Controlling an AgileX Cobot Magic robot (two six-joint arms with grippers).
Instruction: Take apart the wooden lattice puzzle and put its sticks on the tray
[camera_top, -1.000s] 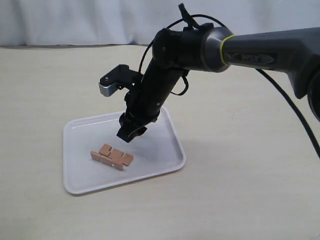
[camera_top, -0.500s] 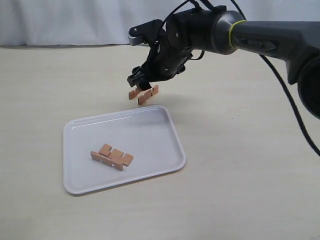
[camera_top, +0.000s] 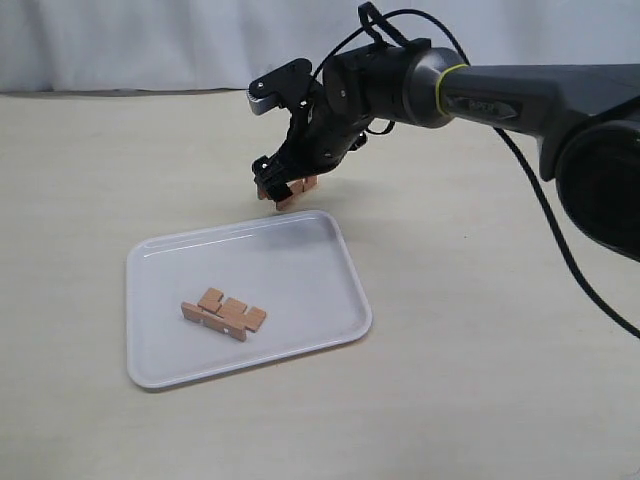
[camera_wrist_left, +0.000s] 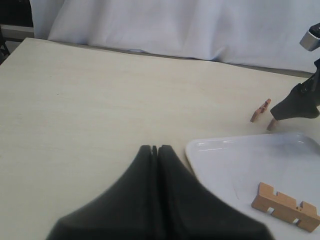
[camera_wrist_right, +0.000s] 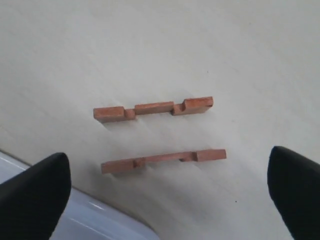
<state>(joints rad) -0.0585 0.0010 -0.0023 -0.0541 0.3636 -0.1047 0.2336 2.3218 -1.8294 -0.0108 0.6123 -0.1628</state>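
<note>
No assembled lattice puzzle shows; I see only separate sticks. Two sticks (camera_wrist_right: 153, 108) (camera_wrist_right: 163, 158) stand on edge, parallel, on the table just past the far rim of the white tray (camera_top: 340, 265). My right gripper (camera_wrist_right: 167, 172) hangs wide open over them, one finger on each side and touching neither. In the exterior view that right gripper (camera_top: 283, 180) half covers this pair of sticks (camera_top: 291, 197). Two more sticks (camera_top: 224, 314) lie together on the tray. My left gripper (camera_wrist_left: 154, 148) is shut and empty, beside the tray (camera_wrist_left: 225, 150).
The beige table (camera_top: 480, 330) stretches all round the tray, with a white curtain (camera_top: 150, 40) behind it. The right arm's black cable (camera_top: 560, 230) loops over the table on the right. The left arm is outside the exterior view.
A second ago the right gripper hung over the tray. It rose and swung back beyond the tray's far rim, then came down over the two standing sticks.
</note>
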